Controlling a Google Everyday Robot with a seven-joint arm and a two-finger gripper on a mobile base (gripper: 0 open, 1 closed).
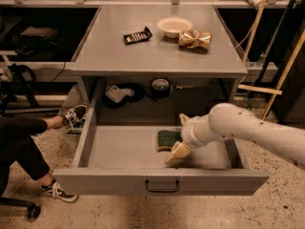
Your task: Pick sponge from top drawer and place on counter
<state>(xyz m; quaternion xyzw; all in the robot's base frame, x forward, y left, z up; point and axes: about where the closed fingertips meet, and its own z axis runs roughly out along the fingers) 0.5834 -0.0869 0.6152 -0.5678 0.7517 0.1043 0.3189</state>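
The sponge (167,139), dark green on top, lies flat on the floor of the open top drawer (95,180), right of its middle. The drawer's dark pull handle (162,187) is at the centre of its front panel. My gripper (177,154) reaches in from the right on a white arm (238,125). It is down inside the drawer, at the sponge's front right corner. Whether it touches the sponge cannot be told. The grey counter (109,51) is above the drawer.
On the counter lie a black flat packet (137,35), a white bowl (174,26) and a gold foil bag (195,39). Dark items (121,94) sit on the shelf behind the drawer. A seated person's leg (19,142) and shoes are at the left. Wooden poles (286,66) lean at the right.
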